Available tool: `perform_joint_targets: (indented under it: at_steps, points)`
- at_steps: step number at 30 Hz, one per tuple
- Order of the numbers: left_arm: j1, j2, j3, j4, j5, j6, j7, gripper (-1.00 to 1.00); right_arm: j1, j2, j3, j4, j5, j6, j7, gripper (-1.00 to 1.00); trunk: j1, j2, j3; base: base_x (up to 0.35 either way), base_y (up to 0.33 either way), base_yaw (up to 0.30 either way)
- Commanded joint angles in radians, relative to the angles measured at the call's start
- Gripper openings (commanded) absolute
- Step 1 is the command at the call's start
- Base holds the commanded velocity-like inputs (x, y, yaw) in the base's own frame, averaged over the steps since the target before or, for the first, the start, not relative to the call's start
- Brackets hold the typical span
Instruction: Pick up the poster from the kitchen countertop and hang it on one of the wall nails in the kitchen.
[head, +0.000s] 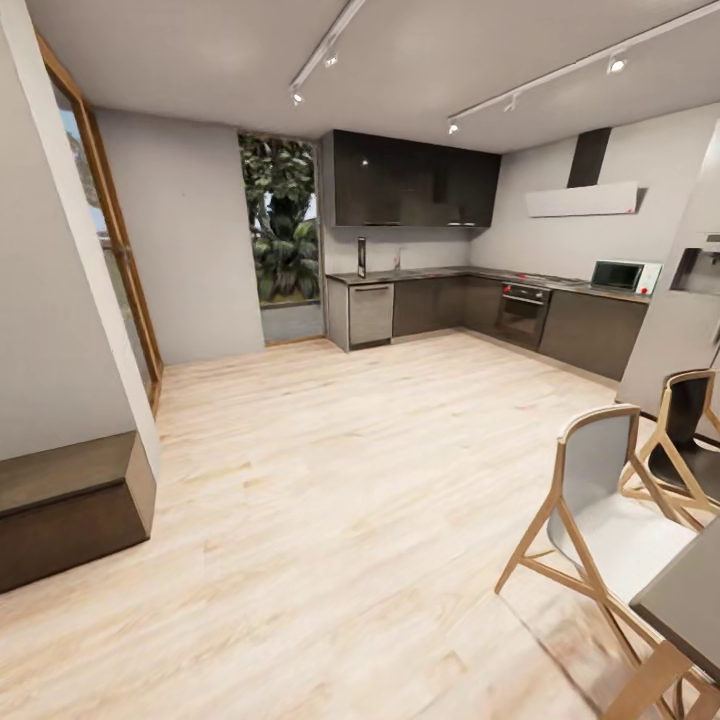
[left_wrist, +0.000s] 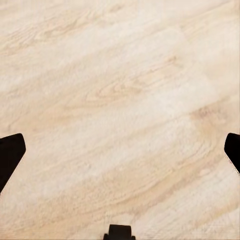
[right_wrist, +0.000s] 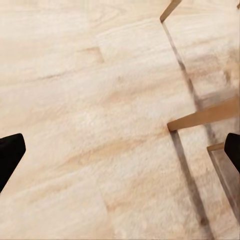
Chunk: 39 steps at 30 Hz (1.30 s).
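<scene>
- Poster: a small dark upright rectangle (head: 361, 257) stands on the kitchen countertop (head: 440, 273) at its left end, near the tall garden window (head: 280, 222); from across the room it is too small to confirm as the print.
- Kitchen countertop runs in an L along the far wall and the right wall, over dark cabinet fronts, with a built-in oven (head: 523, 311) near the corner and a microwave (head: 620, 274) further right.
- Black wall cupboards (head: 415, 182) hang above the far run; a white extractor hood (head: 582, 199) is on the right wall.
- Pale wood plank floor (head: 330, 480) spreads between the camera and the cabinets.
- Two wooden-legged chairs (head: 610, 500) stand at the right by a dark table edge (head: 690, 600); a low dark bench (head: 70, 505) sits at the left.
- Left gripper (left_wrist: 120, 150) hangs over bare floor, its two black fingertips (left_wrist: 10, 155) spread wide with nothing between them.
- Right gripper (right_wrist: 120, 150) is likewise spread and unloaded, over floor beside wooden chair legs (right_wrist: 205, 116).
</scene>
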Motion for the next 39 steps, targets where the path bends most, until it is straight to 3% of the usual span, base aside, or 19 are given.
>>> perform_joint_targets:
  at_steps: [1, 39]
  points:
    - [0.000, 0.000, 0.001, -0.001, 0.000, -0.001, 0.000, 1.00, -0.001, 0.000, 0.001, 0.001, 0.010, -0.002, -0.006, 1.00, 0.001, 0.000, -0.001, 0.338, 0.002, 0.000]
    - [0.000, 0.000, 0.001, -0.001, 0.000, -0.002, -0.001, 1.00, -0.001, -0.001, 0.003, 0.005, 0.013, -0.001, -0.004, 1.00, 0.001, 0.000, -0.001, 0.339, 0.000, 0.000]
